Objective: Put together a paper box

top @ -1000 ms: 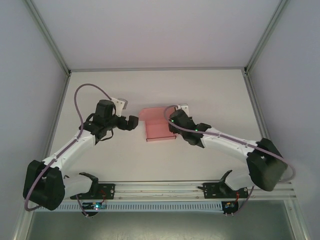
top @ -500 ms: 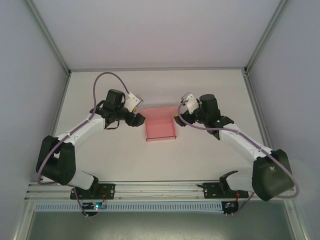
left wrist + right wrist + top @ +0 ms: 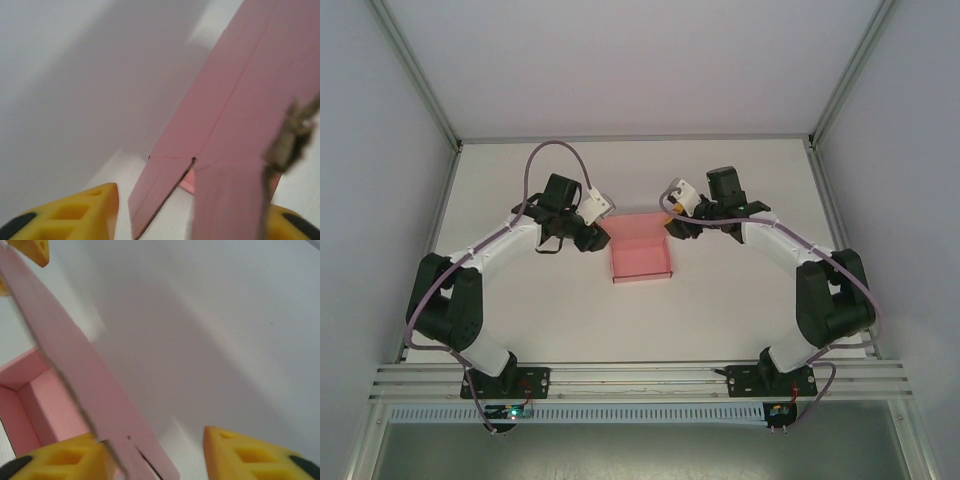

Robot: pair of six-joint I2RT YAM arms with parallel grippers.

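Note:
The pink paper box (image 3: 640, 262) lies mid-table as a shallow open tray, its rear flap (image 3: 636, 226) standing up. My left gripper (image 3: 600, 236) is at the box's rear left corner and my right gripper (image 3: 672, 228) at the rear right corner. In the left wrist view the creased pink card (image 3: 235, 110) rises between the wide-apart yellow fingers (image 3: 75, 215), and that gripper (image 3: 185, 225) is open. In the right wrist view the pink flap (image 3: 75, 360) leans by the left finger (image 3: 60, 460), above the tray's inside (image 3: 35, 410). The right gripper (image 3: 155, 460) is open.
The white table (image 3: 740, 300) is walled by a grey enclosure with aluminium posts. A metal rail (image 3: 640, 380) carrying both arm bases runs along the near edge. Purple cables loop above each wrist.
Both arms have swung toward the back of the table. The left gripper closed in from the left and the right gripper moved back along the box's right side; both now sit at the rear corners.

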